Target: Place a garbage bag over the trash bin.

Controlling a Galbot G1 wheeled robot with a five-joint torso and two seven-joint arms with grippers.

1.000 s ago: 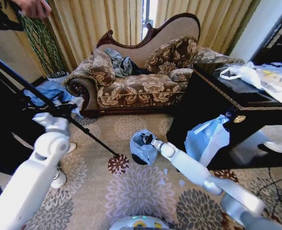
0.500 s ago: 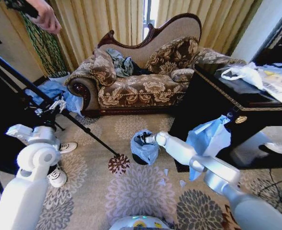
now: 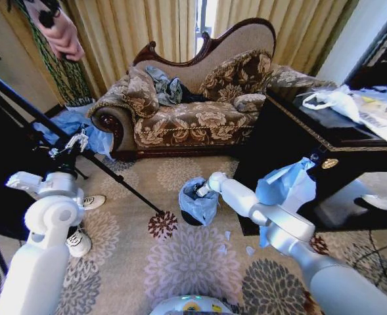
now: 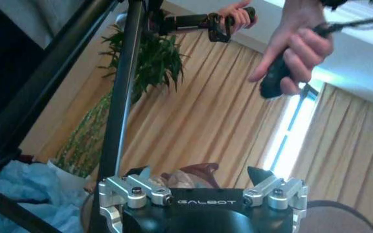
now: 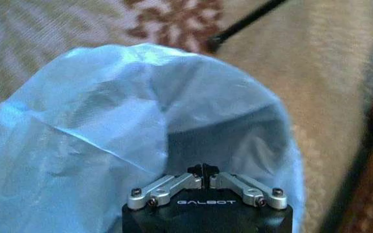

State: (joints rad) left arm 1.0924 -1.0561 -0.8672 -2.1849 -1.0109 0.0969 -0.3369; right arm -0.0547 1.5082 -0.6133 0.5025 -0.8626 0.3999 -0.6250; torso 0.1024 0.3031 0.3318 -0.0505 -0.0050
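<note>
- The right gripper (image 5: pixel 203 171), fingers pinched together, sits at the mouth of the garbage bag (image 3: pixel 198 202), which drapes the trash bin (image 3: pixel 192 218) on the carpet.
- Left gripper (image 4: pixel 199 180) hangs spread open, idle, raised on the robot's left.
- Risk: thin film could slip off the rim or snag and tear.

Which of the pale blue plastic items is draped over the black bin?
The garbage bag on the carpet centre, over the trash bin, with the right claw at its mouth. The other blue bundle leans against the dark cabinet.
</note>
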